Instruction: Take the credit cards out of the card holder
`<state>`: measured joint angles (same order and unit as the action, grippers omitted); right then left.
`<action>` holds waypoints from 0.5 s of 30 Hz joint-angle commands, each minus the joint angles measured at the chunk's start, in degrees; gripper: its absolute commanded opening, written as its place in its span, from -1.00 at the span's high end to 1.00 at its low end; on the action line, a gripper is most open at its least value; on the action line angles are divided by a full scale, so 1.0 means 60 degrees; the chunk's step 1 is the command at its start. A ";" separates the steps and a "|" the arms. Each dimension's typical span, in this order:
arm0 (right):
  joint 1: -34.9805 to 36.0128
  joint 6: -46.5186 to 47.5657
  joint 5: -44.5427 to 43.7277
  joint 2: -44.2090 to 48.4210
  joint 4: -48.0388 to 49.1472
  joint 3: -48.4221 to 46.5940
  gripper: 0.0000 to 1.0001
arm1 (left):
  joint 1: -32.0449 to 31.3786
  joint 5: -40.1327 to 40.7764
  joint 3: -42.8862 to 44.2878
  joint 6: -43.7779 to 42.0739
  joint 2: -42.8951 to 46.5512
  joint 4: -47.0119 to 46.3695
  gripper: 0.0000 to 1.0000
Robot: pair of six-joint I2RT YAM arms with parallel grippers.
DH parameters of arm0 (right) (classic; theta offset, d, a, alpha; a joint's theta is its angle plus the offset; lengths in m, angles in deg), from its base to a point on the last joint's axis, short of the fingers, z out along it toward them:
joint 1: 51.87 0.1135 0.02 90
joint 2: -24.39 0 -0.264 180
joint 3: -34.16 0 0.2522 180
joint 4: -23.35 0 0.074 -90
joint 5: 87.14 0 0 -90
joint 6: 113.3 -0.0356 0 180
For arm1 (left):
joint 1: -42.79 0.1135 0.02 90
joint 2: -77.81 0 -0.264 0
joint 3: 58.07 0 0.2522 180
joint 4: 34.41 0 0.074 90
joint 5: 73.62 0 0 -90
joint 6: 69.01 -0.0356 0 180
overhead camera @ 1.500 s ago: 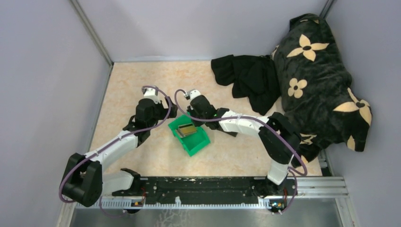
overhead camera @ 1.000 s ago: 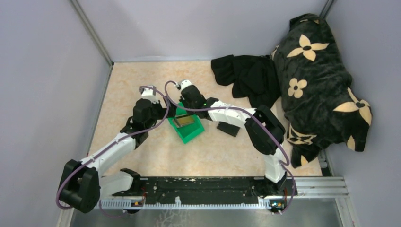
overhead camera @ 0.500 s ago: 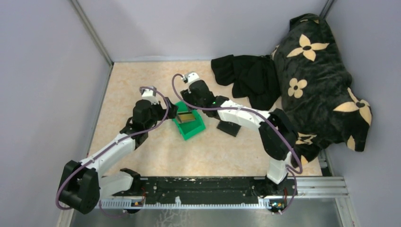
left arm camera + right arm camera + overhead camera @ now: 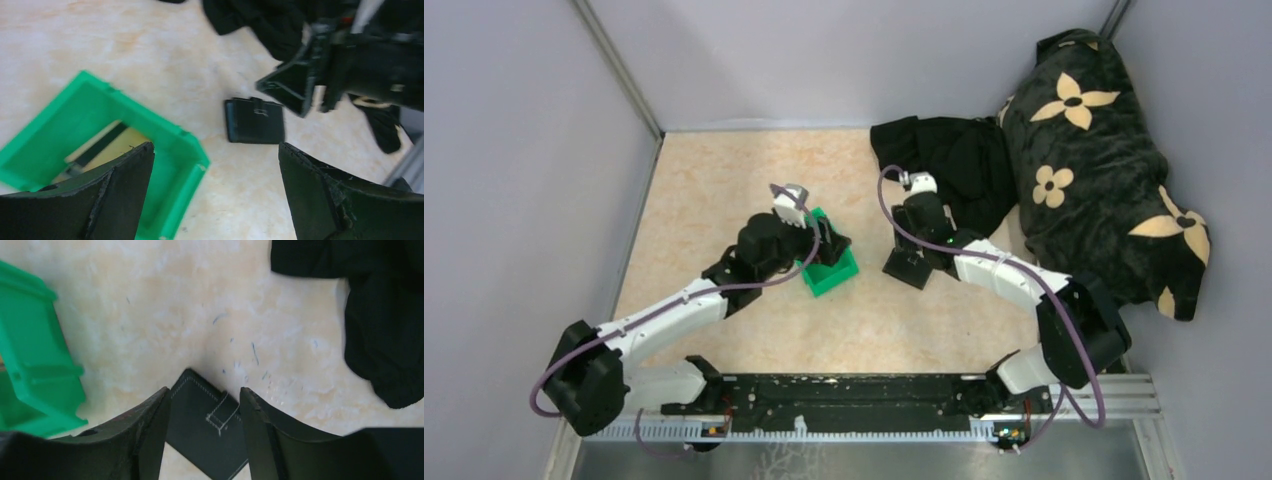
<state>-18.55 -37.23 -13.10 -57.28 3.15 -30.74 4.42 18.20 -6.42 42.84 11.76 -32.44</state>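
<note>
The card holder (image 4: 910, 272) lies shut and flat on the table, a black wallet with a stitched tab (image 4: 205, 432). My right gripper (image 4: 203, 392) hangs open just above it, one finger to each side and nothing held. A gold-brown credit card with a dark stripe (image 4: 107, 145) lies inside the green bin (image 4: 165, 130). My left gripper (image 4: 215, 150) is wide open and empty over the bin's right corner, and in the top view the left gripper (image 4: 822, 240) covers the back part of the bin's inside. The left wrist view also shows the card holder (image 4: 255, 120) beyond the bin.
The green bin (image 4: 832, 272) sits mid-table between the arms. A black cloth (image 4: 949, 165) lies at the back right, close behind the right gripper (image 4: 912, 256). A large black pillow with cream flowers (image 4: 1104, 160) fills the right side. Walls close the table at left and back.
My right gripper opened, left the gold card in the bin and swung right to the card holder. My left arm moved right, over the bin.
</note>
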 commanded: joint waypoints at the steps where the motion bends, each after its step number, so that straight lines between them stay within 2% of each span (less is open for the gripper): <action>1: 0.0215 -0.0631 0.0191 0.0700 0.0166 0.0521 0.10 | -0.1306 -0.0618 0.0439 -0.0110 -0.0862 -0.0486 -0.97; 3: 0.0216 -0.0713 0.0192 0.0727 0.0246 0.0701 0.65 | -0.1852 -0.1292 0.0565 -0.0043 -0.1438 -0.0810 -0.96; 5: 0.0216 -0.0713 0.0111 0.0703 0.0145 0.0718 0.93 | -0.2142 -0.2062 0.0610 0.0147 -0.2051 -0.1120 -0.95; 6: 0.0205 -0.0699 -0.0001 0.0713 0.0065 0.0704 1.00 | -0.2223 -0.2428 0.0612 0.0202 -0.2315 -0.1233 -0.93; 10: -0.0148 -0.0868 -0.0027 0.0954 0.0019 0.0795 1.00 | -0.2476 -0.2314 0.0573 -0.0095 -0.3040 -0.0854 -0.94; 13: -0.0642 -0.1028 0.0584 0.1196 0.0305 0.1022 0.76 | -0.2481 -0.1830 0.0473 -0.0339 -0.3482 -0.0645 -0.94; 15: -0.0816 -0.1025 0.0630 0.1218 0.0303 0.1038 0.67 | -0.2466 -0.1425 0.0513 -0.0396 -0.3858 -0.0452 -0.94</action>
<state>-20.91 -42.02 -11.24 -52.58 2.47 -25.05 -10.26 6.77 -3.73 42.29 -8.43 -36.64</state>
